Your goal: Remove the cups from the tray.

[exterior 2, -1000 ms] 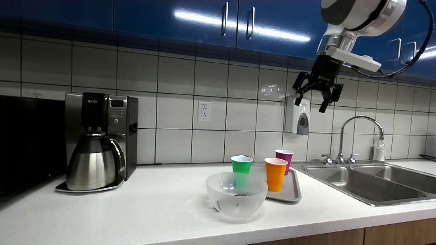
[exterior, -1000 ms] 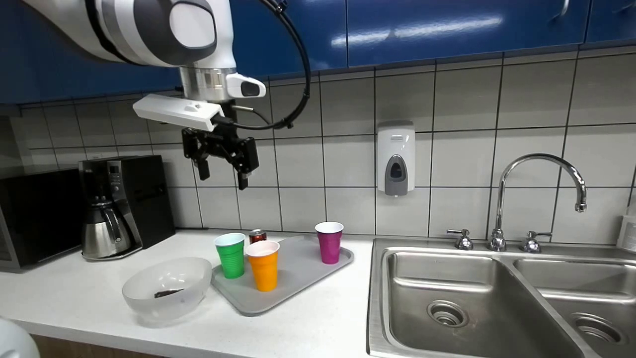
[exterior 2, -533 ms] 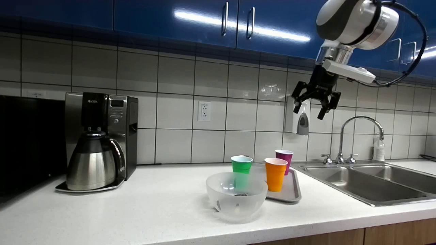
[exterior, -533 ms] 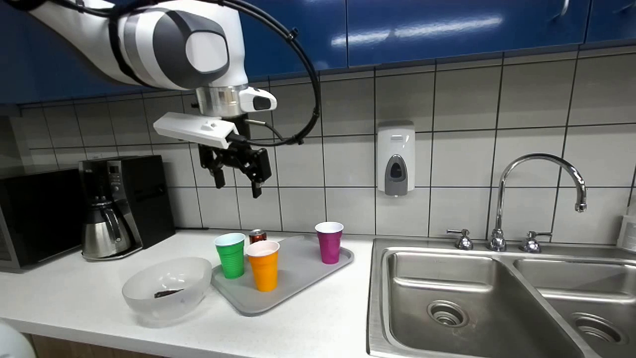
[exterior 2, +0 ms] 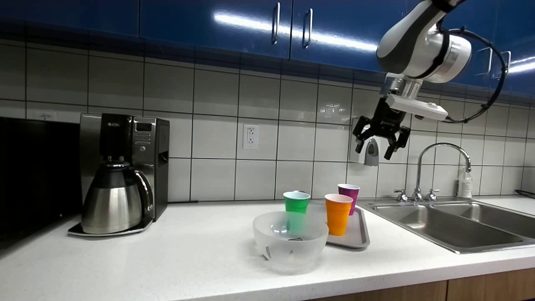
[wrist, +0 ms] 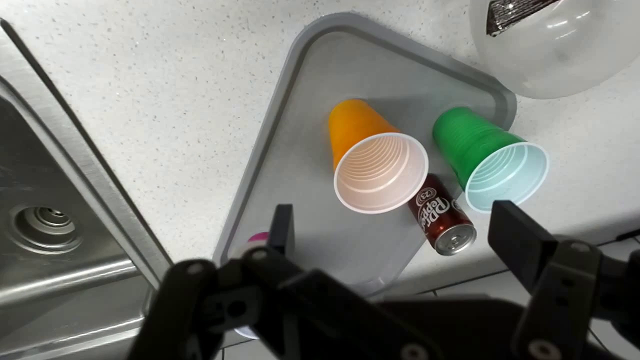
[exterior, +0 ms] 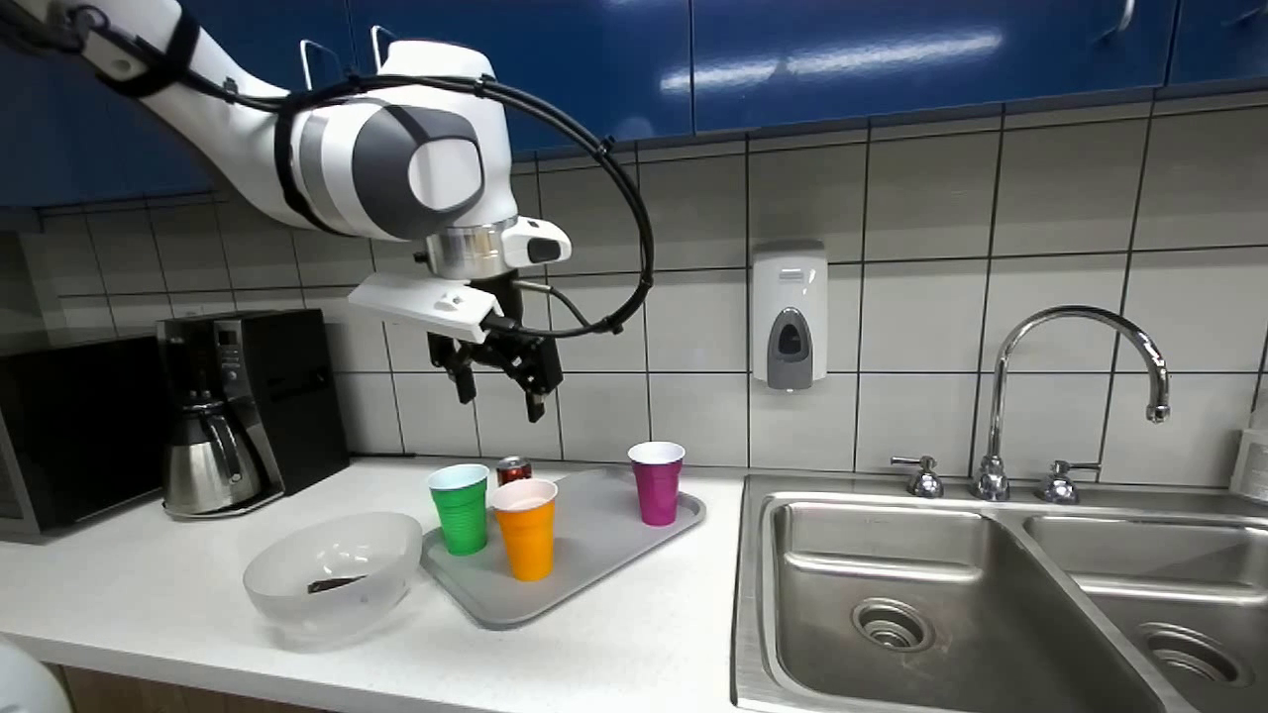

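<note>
Orange cup (exterior: 527,540), green cup (exterior: 463,520) and purple cup (exterior: 657,493) stand upright on the grey tray (exterior: 599,530) below the gripper (exterior: 500,406), its fingers apart.

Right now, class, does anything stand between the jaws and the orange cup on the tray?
Nothing visible does: the open jaws hang higher than the orange cup. The Dr Pepper can and green cup stand close by, not between.
</note>
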